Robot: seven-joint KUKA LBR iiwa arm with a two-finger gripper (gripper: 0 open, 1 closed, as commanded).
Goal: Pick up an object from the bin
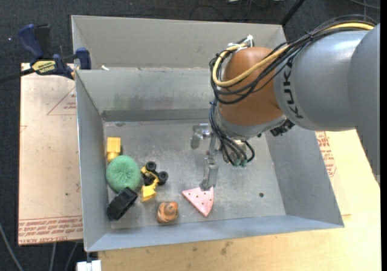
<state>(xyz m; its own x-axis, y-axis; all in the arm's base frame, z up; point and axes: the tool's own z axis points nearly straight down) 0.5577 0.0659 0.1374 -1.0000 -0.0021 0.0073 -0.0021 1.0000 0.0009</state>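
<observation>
Claw (209,183) low over one pink wedge (200,201) near the bin's (181,91) front wall.
Nearest the front lie one brown lump (167,211), the pink wedge and one black block (121,203); behind them one green ball (123,171) and one yellow-and-black toy (153,179), then one yellow block (113,146) on the left. The claw's tip stands at the wedge's upper point, touching or just above it; whether it is open or closed cannot be told.
</observation>
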